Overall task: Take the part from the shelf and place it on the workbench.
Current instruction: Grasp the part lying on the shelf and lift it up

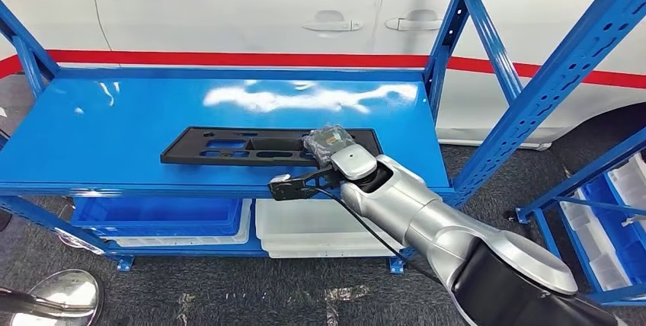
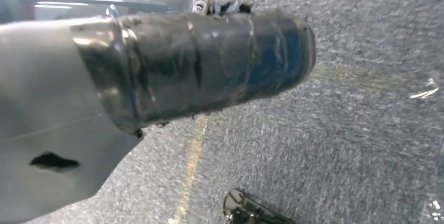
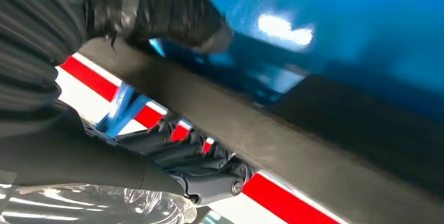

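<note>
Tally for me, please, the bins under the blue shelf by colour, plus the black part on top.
Blue bins: 1
White bins: at least 2
Black part, on the shelf, with the right hand at its end: 1
Total: at least 4

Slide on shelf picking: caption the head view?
Right hand reaches the black part lying on the blue shelf.

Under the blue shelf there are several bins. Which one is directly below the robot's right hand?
The white bin, beside the blue bin; the right hand is above it.
</note>
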